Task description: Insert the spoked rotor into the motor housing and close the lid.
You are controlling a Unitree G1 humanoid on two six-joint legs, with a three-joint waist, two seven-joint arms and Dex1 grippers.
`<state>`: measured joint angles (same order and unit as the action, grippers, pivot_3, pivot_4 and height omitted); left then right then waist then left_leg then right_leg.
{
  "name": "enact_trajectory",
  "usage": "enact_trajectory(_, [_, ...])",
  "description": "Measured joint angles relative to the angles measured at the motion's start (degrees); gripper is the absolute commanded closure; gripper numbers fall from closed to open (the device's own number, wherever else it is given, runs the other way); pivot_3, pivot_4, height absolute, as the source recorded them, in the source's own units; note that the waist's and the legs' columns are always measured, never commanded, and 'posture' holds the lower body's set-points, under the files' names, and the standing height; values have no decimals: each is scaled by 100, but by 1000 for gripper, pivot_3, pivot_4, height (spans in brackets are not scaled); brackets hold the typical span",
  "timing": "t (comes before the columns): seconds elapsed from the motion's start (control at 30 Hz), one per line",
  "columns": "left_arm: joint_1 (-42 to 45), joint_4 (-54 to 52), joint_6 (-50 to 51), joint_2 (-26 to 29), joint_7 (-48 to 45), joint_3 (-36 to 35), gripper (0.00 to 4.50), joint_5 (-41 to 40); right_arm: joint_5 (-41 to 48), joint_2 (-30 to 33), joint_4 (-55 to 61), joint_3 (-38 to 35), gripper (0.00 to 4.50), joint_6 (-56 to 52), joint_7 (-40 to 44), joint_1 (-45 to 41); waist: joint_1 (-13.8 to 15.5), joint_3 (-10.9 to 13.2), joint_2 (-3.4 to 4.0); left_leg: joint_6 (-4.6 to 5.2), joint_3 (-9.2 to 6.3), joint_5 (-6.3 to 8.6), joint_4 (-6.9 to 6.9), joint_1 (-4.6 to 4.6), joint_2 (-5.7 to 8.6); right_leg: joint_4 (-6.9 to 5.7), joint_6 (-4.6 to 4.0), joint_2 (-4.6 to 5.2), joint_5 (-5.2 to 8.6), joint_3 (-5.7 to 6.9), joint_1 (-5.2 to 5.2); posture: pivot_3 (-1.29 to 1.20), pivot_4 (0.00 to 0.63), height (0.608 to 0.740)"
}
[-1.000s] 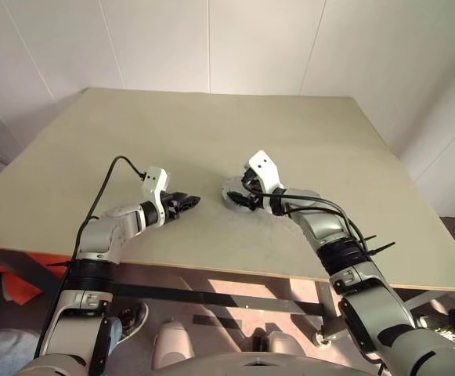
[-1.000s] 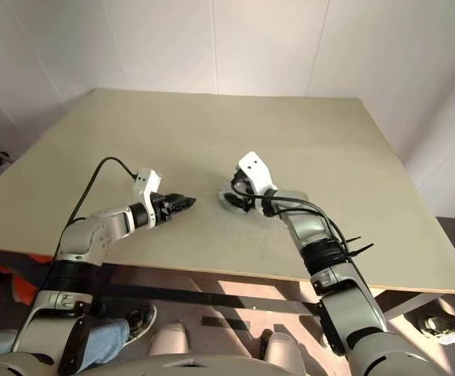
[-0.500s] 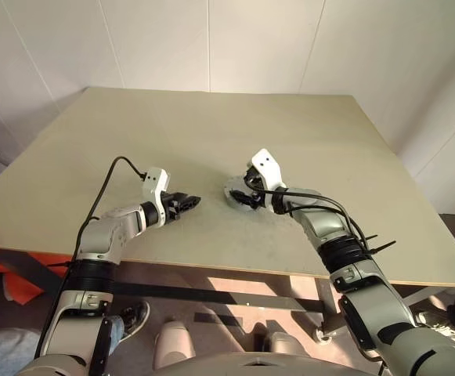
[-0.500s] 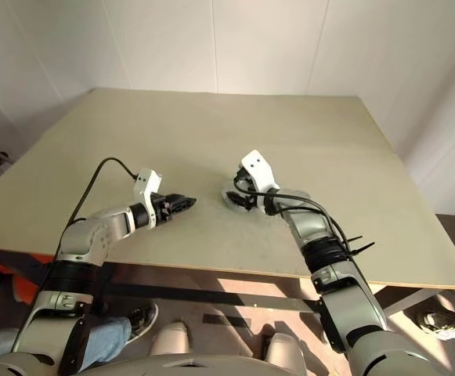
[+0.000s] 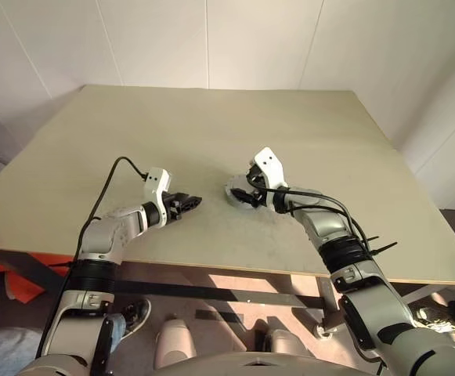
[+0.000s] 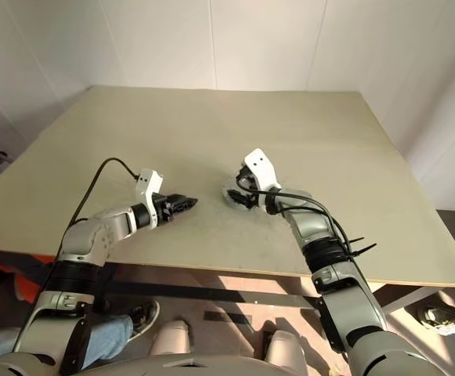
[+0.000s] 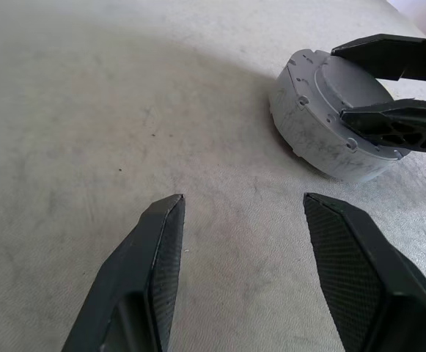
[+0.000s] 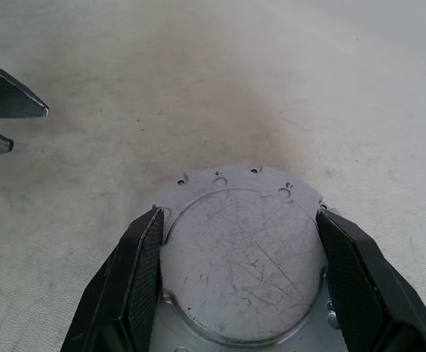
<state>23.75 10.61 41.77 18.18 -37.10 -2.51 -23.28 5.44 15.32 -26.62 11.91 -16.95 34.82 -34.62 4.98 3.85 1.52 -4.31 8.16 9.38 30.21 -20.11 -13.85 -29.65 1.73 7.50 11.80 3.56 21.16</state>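
motor housing [image 8: 242, 257] near rim cut off, sides hidden behind right tool [image 8: 238, 279]

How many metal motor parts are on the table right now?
1: a grey housing mid-table, between the right tool's fingers. Other parts may be hidden inside or under it.

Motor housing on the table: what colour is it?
Scratched silver-grey metal; right wrist view.

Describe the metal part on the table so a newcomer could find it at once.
On the beige table, look a little in front of the middle, between the arms. The motor housing is a round grey metal puck with a scratched flat face, straddled by the right end effector.
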Motion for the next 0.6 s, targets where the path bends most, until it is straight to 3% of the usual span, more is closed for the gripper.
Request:
enact_trajectory(0.27, [30,5,-2,-103,41,-32,1750,-34,-1,12,40,2,1315,2,13,21,-2,-1,-7,-1,30,-1,0,-23,10,-14,-1,-1,-1,-52,4,0,0,740])
enact_trajectory(0.43, [446,280,-2,-671,264,-124,1750,-124,-3,55,51,-36,1315,5,8,41,28,-4,-13,-2,44,-2,2,-54,11,-38,-3,-2,-2,-75,21,0,0,740])
enact_trajectory(0.6, [868,759,19,-1308,609,-414,1750,-385,-6,61,172,-45,1315,-2,-1,97,47,-10,-45,-10,52,-8,29,-96,18,-159,-4,-14,-4,-145,100,0,0,740])
